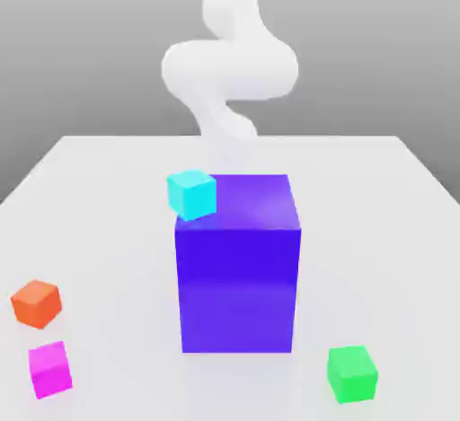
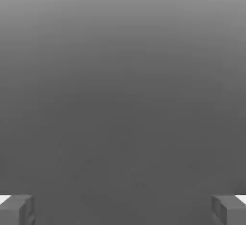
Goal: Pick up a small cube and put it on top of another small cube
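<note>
So the little cyan cube (image 1: pixel 192 196) is looking like the awkward one: it's sitting up at the exterior view's left edge of the big blue box (image 1: pixel 237 290), seemingly perched on top and hanging a bit over the side. The task isn't saying which small cube is getting picked, so I'm only guessing that one's in play. The gripper (image 2: pixel 123 210) is standing wide open in the hand view, nothing between its fingers. The arm (image 1: pixel 232 67) is rising from its base behind the box and out of the top of the exterior view, so from the base that cyan cube is lying toward the exterior camera and over to the exterior view's left. No long axis to be lining up with, just side faces, and it's sitting turned a little. Only one arm is working here, so no question of which is nearer. Further out, the orange cube (image 1: pixel 37 304) and the pink one (image 1: pixel 50 370) are resting on the table (image 1: pixel 117 231) near each other, off to the exterior view's left, while the green cube (image 1: pixel 352 374) is sitting alone in front, over to the right. Those three are lying on the camera's side too, so the hand is needing to clear the box first, imo, or it's risking a bump.
</note>
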Tool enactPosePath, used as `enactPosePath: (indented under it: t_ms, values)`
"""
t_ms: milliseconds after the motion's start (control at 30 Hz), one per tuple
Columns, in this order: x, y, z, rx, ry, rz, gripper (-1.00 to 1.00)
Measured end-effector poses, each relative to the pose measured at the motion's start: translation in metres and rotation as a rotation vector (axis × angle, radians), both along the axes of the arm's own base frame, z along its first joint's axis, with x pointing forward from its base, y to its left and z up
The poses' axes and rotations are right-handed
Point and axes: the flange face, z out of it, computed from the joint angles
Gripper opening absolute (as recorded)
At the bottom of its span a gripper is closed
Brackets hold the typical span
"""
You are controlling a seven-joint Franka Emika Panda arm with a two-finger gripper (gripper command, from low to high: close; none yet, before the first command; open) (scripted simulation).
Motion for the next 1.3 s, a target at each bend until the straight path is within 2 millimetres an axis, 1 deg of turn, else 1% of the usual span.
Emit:
enactPosePath:
  t_ms: [100,233,367,467,533,667,767,867,900,967,1033,1067,1233,1267,1300]
  values:
    - [0.036,-0.025,-0.046,0.044,0.081,-0.103,0.00]
    - [0.072,-0.060,-0.110,0.102,0.180,-0.239,0.00]
    - [0.095,-0.099,-0.180,0.161,0.276,-0.378,0.00]
    - [0.103,-0.128,-0.234,0.205,0.346,-0.485,0.00]
    - [0.104,-0.147,-0.271,0.235,0.393,-0.556,0.00]
    - [0.092,-0.191,-0.347,0.299,0.481,-0.720,0.00]
    - [0.081,-0.208,-0.403,0.341,0.549,-0.818,0.00]
    - [0.062,-0.225,-0.458,0.384,0.617,-0.923,0.00]
    - [0.056,-0.229,-0.475,0.395,0.633,-0.950,0.00]
    - [0.052,-0.232,-0.504,0.403,0.645,-0.970,0.00]
    - [0.051,-0.233,-0.531,0.404,0.648,-0.975,0.00]
    - [0.051,-0.233,-0.543,0.405,0.648,-0.976,-1.00]
    - [0.051,-0.233,-0.543,0.404,0.647,-0.976,-1.00]
    - [0.050,-0.232,-0.549,0.405,0.648,-0.977,-1.00]
    - [0.050,-0.233,-0.545,0.405,0.648,-0.977,-1.00]
